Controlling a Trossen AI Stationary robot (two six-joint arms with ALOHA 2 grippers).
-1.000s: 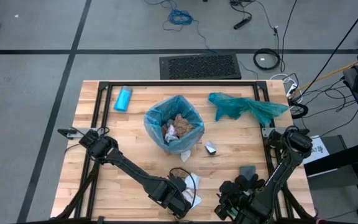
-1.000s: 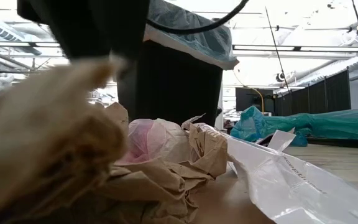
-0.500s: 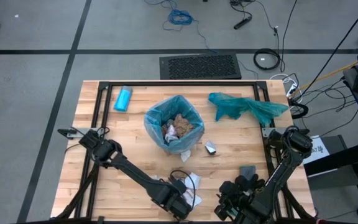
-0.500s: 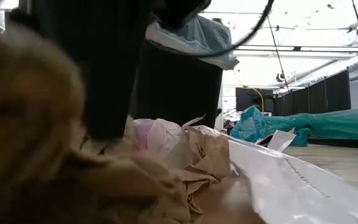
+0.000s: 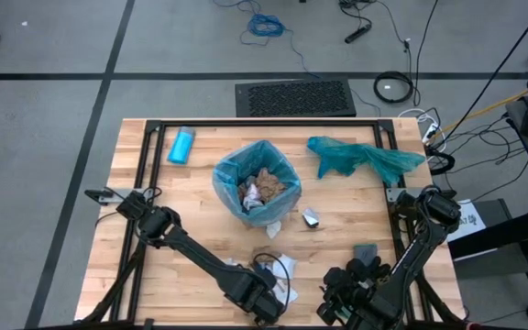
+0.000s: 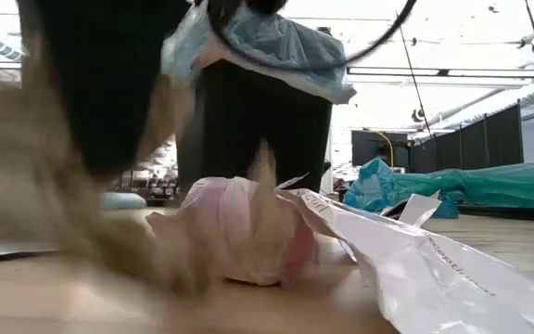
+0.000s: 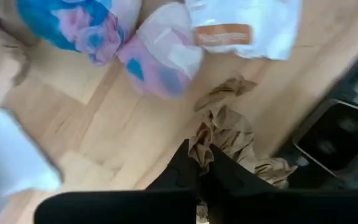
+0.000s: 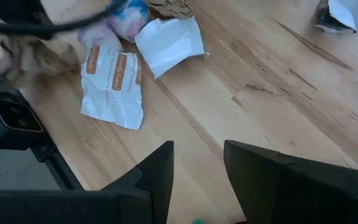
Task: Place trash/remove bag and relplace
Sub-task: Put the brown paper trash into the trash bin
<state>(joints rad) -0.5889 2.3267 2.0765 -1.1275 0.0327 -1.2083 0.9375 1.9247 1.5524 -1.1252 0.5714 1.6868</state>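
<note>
Left gripper (image 7: 201,163): dark fingers pinched together on a brown paper wad (image 7: 225,140).
Brown paper wad: crumpled, trailing from the fingertips over the wooden table (image 7: 123,124), toward a dark block (image 7: 337,134) at the table's edge.
White wrapper (image 7: 244,28): flat on the wood, orange label showing, beyond the wad.
Pink-and-white scrap (image 7: 160,59): rounded, just beside the white wrapper.
Blue-and-pink scrap (image 7: 79,25): touching the pink-and-white scrap.
White sheet (image 7: 8,158): blurred, at the picture's edge, apart from the rest.
</note>
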